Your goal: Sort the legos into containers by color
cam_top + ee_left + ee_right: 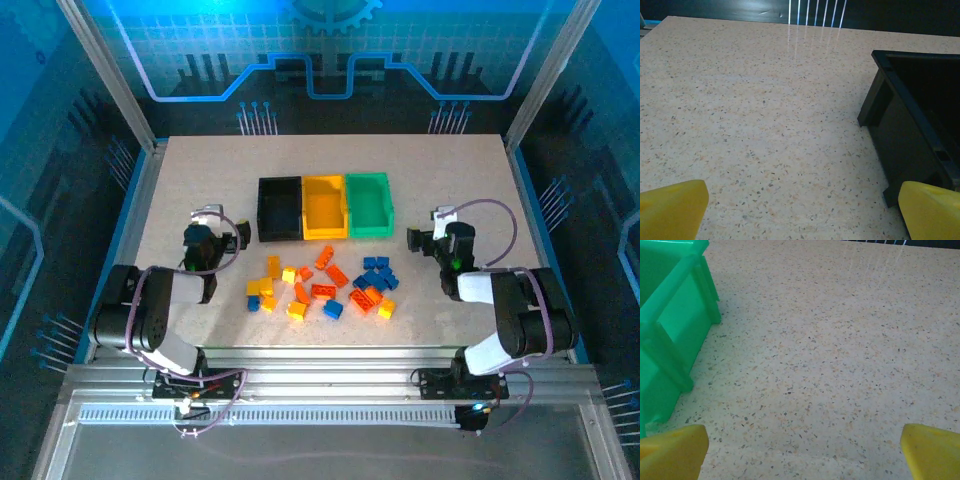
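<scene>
1. The left fingers (670, 210) are spread wide and hold nothing, over the bare counter (190, 170) just left of the black bin (279, 212)
2. The right fingers (930, 450) are equally wide and empty, just right of the green bin (369, 208)
3. The yellow bin (324, 210) sits between those two, all three touching in a row
4. The legos (322, 291), orange, yellow and blue, lie scattered on the counter near the bins' front, between the arms

speckled table (200, 170) carries a black bin (279, 212), yellow bin (324, 210), green bin (369, 208) touching in a row, loose legos (323, 291) near them
</scene>
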`<act>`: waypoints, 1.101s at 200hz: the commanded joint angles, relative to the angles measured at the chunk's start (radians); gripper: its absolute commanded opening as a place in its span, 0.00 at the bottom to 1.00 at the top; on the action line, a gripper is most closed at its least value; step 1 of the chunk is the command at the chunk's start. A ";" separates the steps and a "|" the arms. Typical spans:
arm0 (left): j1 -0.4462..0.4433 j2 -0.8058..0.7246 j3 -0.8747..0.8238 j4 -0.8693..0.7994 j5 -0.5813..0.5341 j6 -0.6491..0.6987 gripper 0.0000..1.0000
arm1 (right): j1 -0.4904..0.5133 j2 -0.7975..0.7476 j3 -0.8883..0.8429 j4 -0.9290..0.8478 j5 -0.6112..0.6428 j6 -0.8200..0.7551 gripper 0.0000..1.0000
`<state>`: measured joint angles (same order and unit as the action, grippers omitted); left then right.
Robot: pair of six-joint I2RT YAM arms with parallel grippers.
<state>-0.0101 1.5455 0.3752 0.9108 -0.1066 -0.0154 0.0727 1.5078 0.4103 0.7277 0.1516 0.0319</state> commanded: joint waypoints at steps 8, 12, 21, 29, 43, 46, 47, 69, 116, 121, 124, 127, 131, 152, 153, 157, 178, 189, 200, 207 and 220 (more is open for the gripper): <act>0.001 0.008 0.011 0.010 0.025 0.020 0.99 | -0.001 -0.005 0.010 0.044 -0.003 -0.015 1.00; 0.002 0.008 0.011 0.010 0.025 0.021 0.99 | -0.001 -0.006 0.011 0.044 -0.002 -0.015 1.00; 0.001 0.008 0.010 0.009 0.025 0.021 0.99 | -0.002 -0.006 0.012 0.044 -0.002 -0.014 1.00; 0.001 0.008 0.011 0.008 0.025 0.021 0.99 | -0.001 -0.006 0.012 0.044 -0.002 -0.015 1.00; 0.001 0.008 0.010 0.010 0.025 0.022 0.99 | -0.001 -0.006 0.011 0.044 -0.002 -0.015 1.00; 0.001 0.008 0.011 0.010 0.025 0.022 0.99 | -0.003 -0.006 0.011 0.044 -0.003 -0.015 1.00; 0.001 0.008 0.011 0.009 0.025 0.022 0.99 | -0.002 -0.006 0.011 0.044 -0.003 -0.015 1.00; 0.001 0.008 0.010 0.010 0.024 0.022 0.99 | -0.001 -0.006 0.012 0.044 -0.003 -0.015 1.00; -0.011 0.008 0.003 0.022 0.019 0.035 0.99 | -0.002 -0.005 0.012 0.044 -0.001 -0.016 1.00; -0.011 0.008 0.005 0.019 0.020 0.036 0.99 | -0.002 -0.006 0.011 0.044 -0.001 -0.016 1.00; -0.011 0.008 0.004 0.019 0.022 0.034 0.99 | -0.001 -0.005 0.012 0.044 -0.001 -0.016 1.00; -0.011 0.008 0.004 0.018 0.022 0.034 0.99 | -0.002 -0.005 0.012 0.044 -0.001 -0.015 1.00; -0.011 0.008 0.005 0.017 0.024 0.034 0.99 | -0.002 -0.005 0.012 0.044 -0.001 -0.016 1.00; -0.010 0.009 0.006 0.016 0.025 0.032 0.99 | -0.001 -0.006 0.012 0.044 -0.001 -0.015 1.00; -0.009 0.009 0.006 0.017 0.024 0.032 0.99 | -0.001 -0.004 0.012 0.044 -0.001 -0.015 1.00; -0.009 0.008 0.006 0.017 0.025 0.033 0.99 | -0.002 -0.005 0.011 0.044 -0.001 -0.014 1.00; -0.008 0.008 0.007 0.016 0.026 0.032 0.99 | -0.002 -0.005 0.011 0.044 -0.003 -0.015 1.00; -0.008 0.008 0.007 0.013 0.027 0.032 0.99 | -0.003 -0.004 0.013 0.042 -0.003 -0.014 1.00; 0.000 0.008 0.012 0.004 0.038 0.024 0.99 | -0.007 -0.005 0.013 0.039 -0.009 -0.013 1.00; 0.002 0.008 0.012 0.003 0.043 0.021 0.99 | -0.010 -0.006 0.013 0.039 -0.016 -0.011 1.00; 0.004 0.008 0.011 0.004 0.044 0.022 0.99 | -0.018 -0.008 0.010 0.043 -0.033 -0.007 1.00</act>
<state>-0.0154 1.5455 0.3752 0.9108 -0.0975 0.0025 0.0727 1.5078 0.4103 0.7273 0.1471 0.0322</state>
